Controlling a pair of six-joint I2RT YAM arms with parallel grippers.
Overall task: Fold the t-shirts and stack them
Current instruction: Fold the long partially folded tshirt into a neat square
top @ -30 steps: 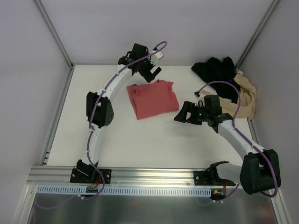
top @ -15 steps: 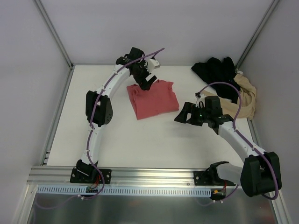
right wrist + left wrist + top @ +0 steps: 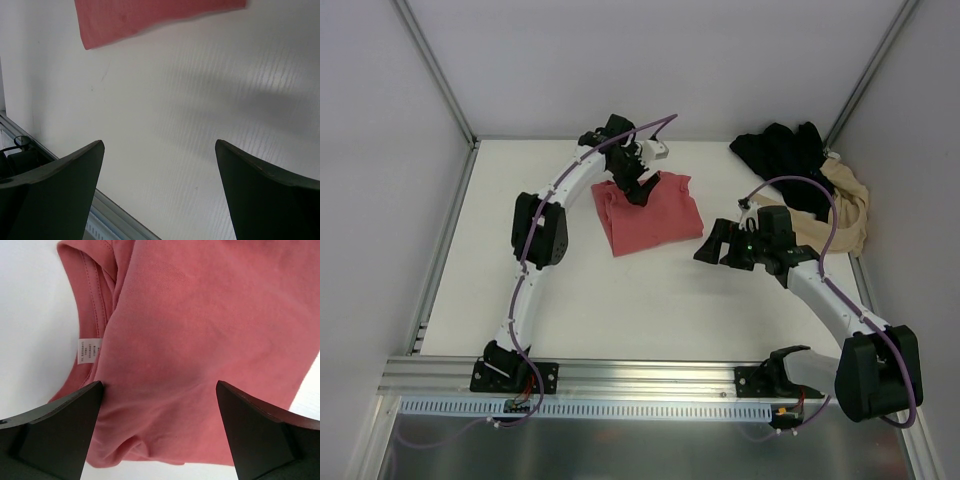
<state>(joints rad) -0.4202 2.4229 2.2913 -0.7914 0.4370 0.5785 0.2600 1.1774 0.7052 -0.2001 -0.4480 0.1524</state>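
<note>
Jaws spread, left tool [image 3: 641, 188] angles down over coral-red t-shirt [image 3: 658, 218], right tool [image 3: 710, 246] hovers beside it.

Overhead camera looks down across the whole tabletop [image 3: 620, 310], left wrist sits close over the coral-red t-shirt [image 3: 200, 330], right wrist catches only its edge from farther off.

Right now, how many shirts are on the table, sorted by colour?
Red shirt: 1, folded
Black shirt: 1, crumpled
Beige shirt: 1, crumpled
Total: 3
</note>
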